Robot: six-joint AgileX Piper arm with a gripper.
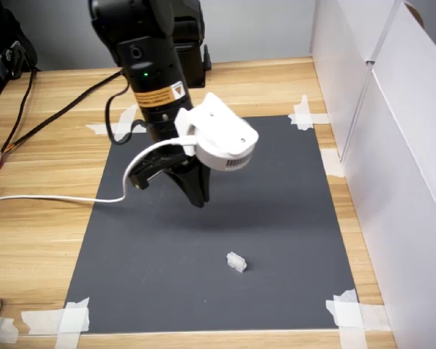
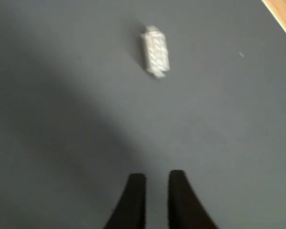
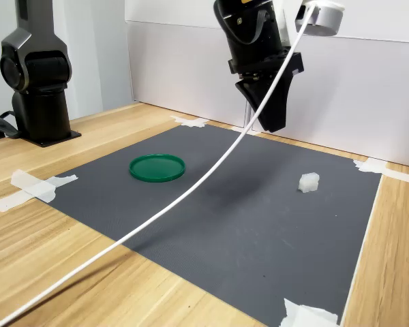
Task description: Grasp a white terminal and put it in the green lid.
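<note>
The white terminal lies alone on the dark grey mat. It is a small ridged translucent block. The green lid rests flat on the mat toward the second exterior view's left, well apart from the terminal. In the first exterior view the arm hides the lid. My gripper hangs above the mat, pointing down, short of the terminal. Its black fingers stand almost together with only a narrow slit between them. Nothing is held.
A white cable trails from the wrist camera across the mat and table. White walls bound one side. A black stand sits on the wooden table at the second exterior view's left. Tape patches hold the mat's corners.
</note>
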